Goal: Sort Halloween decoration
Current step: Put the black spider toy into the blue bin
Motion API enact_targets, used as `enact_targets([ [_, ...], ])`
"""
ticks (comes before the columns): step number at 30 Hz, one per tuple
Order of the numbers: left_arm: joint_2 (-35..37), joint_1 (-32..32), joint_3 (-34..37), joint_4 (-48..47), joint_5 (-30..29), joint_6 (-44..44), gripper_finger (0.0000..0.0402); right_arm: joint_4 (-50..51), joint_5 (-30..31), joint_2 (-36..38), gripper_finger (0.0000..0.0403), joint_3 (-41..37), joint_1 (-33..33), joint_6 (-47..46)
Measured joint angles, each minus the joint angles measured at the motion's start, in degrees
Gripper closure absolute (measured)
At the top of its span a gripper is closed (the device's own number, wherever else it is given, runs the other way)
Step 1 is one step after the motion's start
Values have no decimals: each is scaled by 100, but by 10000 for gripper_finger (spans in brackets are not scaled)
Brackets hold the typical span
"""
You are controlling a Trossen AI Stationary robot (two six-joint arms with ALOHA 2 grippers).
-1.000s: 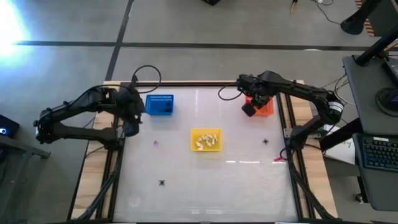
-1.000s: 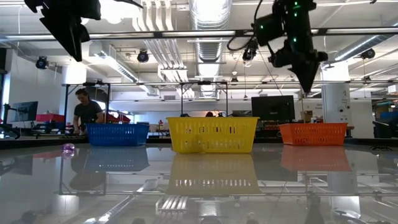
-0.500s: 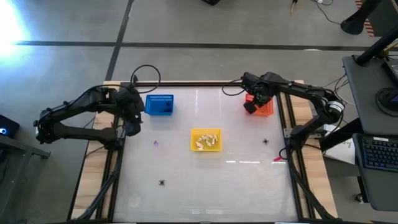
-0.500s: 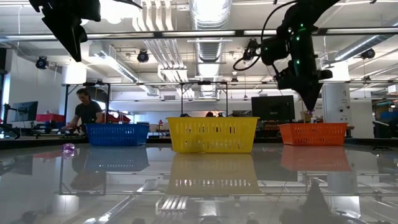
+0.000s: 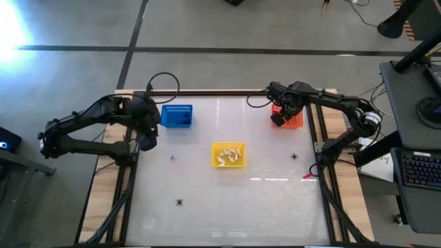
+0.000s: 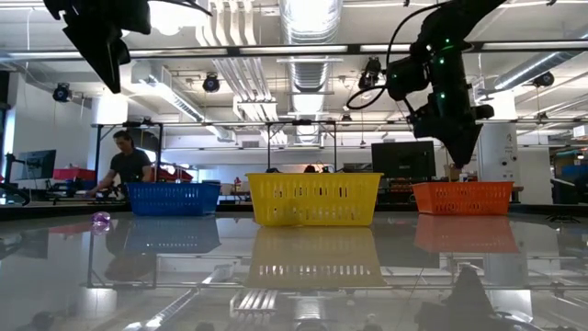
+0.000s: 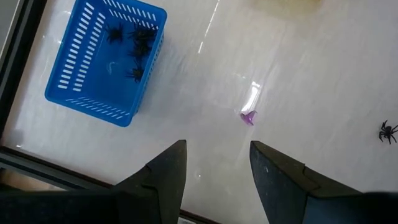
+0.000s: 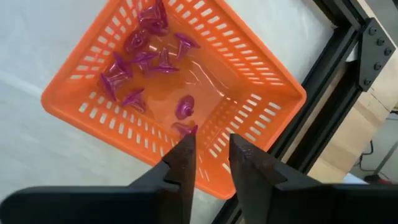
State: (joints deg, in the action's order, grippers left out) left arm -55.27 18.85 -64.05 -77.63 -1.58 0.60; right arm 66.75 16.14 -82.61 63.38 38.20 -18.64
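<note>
On glossy table (image 5: 262, 200): 3 baskets, scattered trinkets; workshop behind.

an open industrial lab or workshop: exposed ceiling ducts (image 6: 308, 55) and hanging lights at 12 o'clock, monitors (image 6: 409, 159) on benches, a person (image 6: 126, 165) working at 9 o'clock, bare concrete floor (image 5: 207, 27) around the desk (image 5: 227, 186).

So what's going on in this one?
Two arms are sorting Halloween trinkets by kind. The right gripper hangs over the orange basket of purple trinkets, jaws parted, one purple piece at its fingertips. The left gripper waits open near the blue basket of black spiders. A few trinkets lie loose on the table.
</note>
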Motion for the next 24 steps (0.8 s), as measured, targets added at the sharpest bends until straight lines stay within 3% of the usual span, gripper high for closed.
enact_targets([
  [4,-4,0,0,-66,2,0,242,36,-63,0,299,218,-6,-85],
  [19,55,0,0,-94,-70,-50,242,210,-2620,0,300,1383,-168,-480],
  [24,143,0,0,-94,-74,-50,242,663,-2860,34,300,1346,-516,-491],
])
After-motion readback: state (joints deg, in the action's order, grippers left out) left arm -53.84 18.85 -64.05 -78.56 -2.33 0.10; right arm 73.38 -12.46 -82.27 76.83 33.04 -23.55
